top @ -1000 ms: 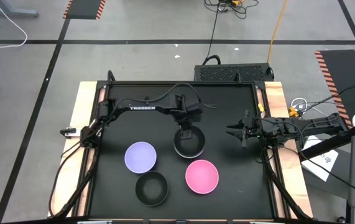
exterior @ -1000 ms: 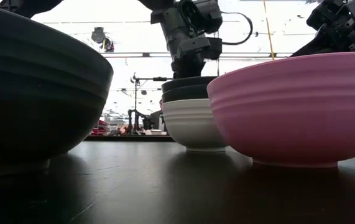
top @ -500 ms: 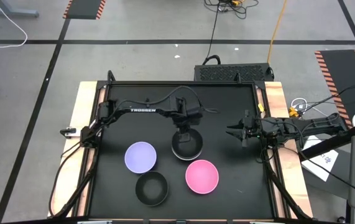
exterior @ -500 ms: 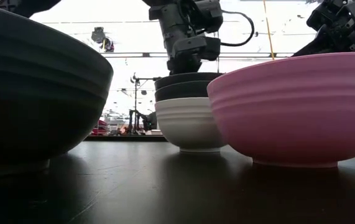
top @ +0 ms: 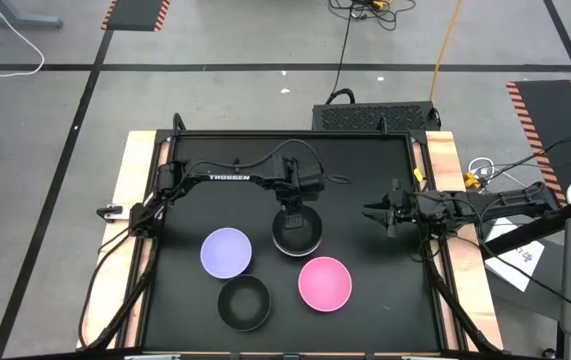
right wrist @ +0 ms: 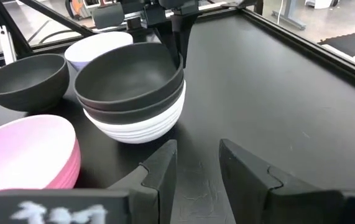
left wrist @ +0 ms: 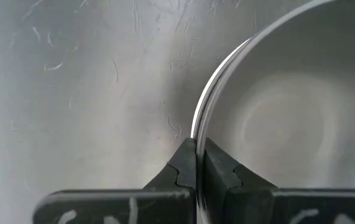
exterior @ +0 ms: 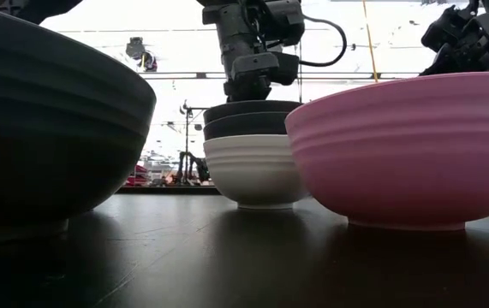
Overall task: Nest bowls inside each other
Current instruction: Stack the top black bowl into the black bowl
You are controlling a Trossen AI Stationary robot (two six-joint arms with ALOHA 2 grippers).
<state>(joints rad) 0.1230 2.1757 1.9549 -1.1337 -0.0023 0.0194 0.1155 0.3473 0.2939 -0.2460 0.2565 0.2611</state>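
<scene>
A stack (top: pixel 298 236) stands mid-table: two black bowls nested in a white bowl (exterior: pixel 257 171) whose base rests on the table. My left gripper (top: pixel 294 207) stands over the stack's far rim, shut on it. Toward the near edge sit a lavender bowl (top: pixel 226 252), a single black bowl (top: pixel 244 303) and a pink bowl (top: pixel 325 283), each on its base. My right gripper (top: pixel 373 213) hovers open to the right of the stack, touching nothing; its wrist view shows the stack (right wrist: pixel 130 93) ahead of it. My left gripper pinches the far rim of the top black bowl (left wrist: pixel 197 127), one finger inside the bowl and one outside. Its fingers (right wrist: pixel 178 43) come from above, pointing down. The stack stays upright, with the white bowl's base (exterior: pixel 259 204) on the table.
The black tabletop (top: pixel 365 170) has a raised frame around it. Bare surface lies along the far side and to the right of the stack. The pink bowl (exterior: pixel 415 145) and the single black bowl (exterior: pixel 47 120) stand close to the near edge.
My left gripper has moved a little toward the table's left and near edge, keeping its hold on the rim. The whole stack has slid along the table with it, still upright, and now stands closer to the lavender bowl.
</scene>
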